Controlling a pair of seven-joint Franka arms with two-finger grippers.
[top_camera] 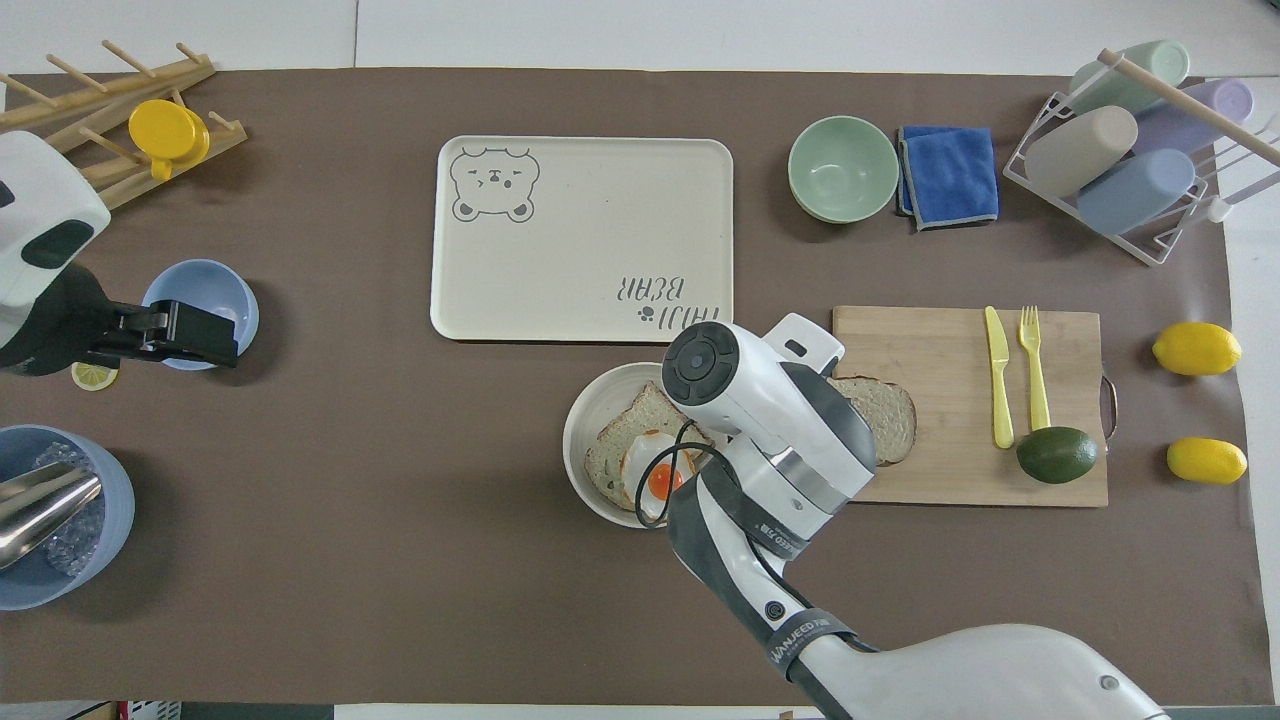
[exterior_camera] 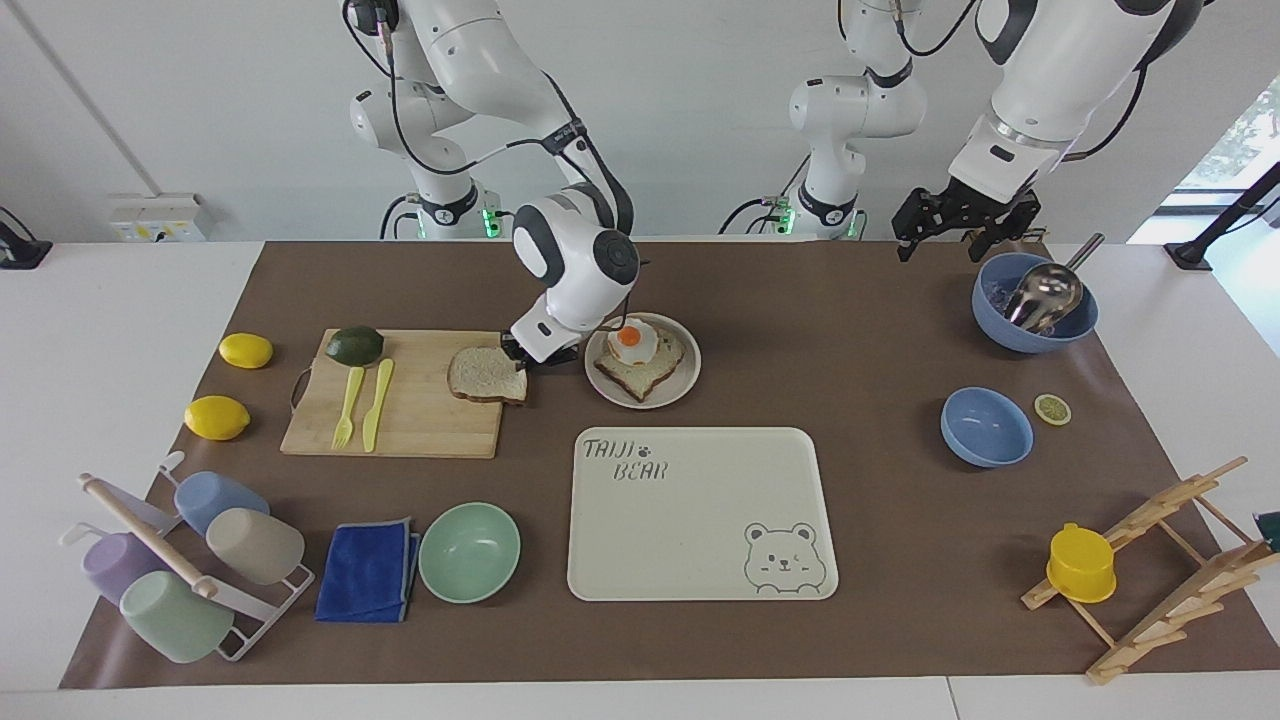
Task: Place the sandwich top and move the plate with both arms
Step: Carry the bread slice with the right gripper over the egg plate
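- The right gripper (exterior_camera: 527, 357) is closed on the edge of the bread (exterior_camera: 487, 375), at the side nearest the plate (exterior_camera: 682, 385); the slice is held low over the board (exterior_camera: 420, 425), the corner near the plate slightly raised.
- The grasp step is judged to be in hand; nothing is yet placed.
- Next, the bread is to be lifted, carried sideways, and lowered flat onto the egg toast (exterior_camera: 640, 360) on the plate, just beside the board.
- The left gripper (exterior_camera: 962, 228), fingers wide, waits over the mat near the ice bowl (exterior_camera: 1035, 330).
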